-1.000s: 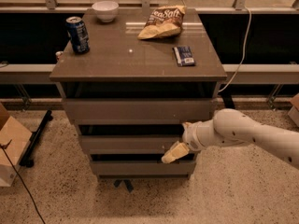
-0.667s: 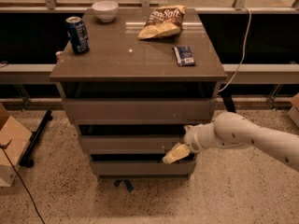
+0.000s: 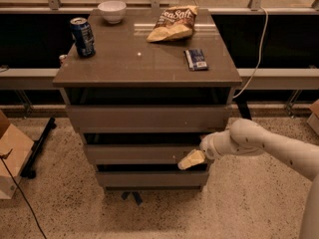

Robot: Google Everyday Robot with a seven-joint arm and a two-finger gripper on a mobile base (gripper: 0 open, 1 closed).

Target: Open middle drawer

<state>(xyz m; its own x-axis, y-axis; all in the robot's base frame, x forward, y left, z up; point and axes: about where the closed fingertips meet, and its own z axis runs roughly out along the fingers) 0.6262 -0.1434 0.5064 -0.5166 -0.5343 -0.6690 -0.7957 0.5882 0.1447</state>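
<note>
A grey-brown cabinet has three drawer fronts. The middle drawer (image 3: 142,153) is the second front, wide and flat with no handle. It sits about flush with the fronts above and below. My gripper (image 3: 191,160) comes in from the right on a white arm (image 3: 259,143). Its pale yellowish fingertips (image 3: 190,160) are at the right end of the middle drawer front, at its lower edge. The taller top drawer (image 3: 148,117) is above it and the lowest drawer (image 3: 152,178) below.
The cabinet top (image 3: 124,66) bears a blue can (image 3: 82,37), a white bowl (image 3: 111,11), a chip bag (image 3: 173,24) and a small blue packet (image 3: 196,59). A cardboard box (image 3: 11,158) stands on the floor at left. A cable (image 3: 256,59) hangs at right.
The gripper has stayed at the right end of the middle drawer front, moving only slightly. The drawer front has not visibly moved.
</note>
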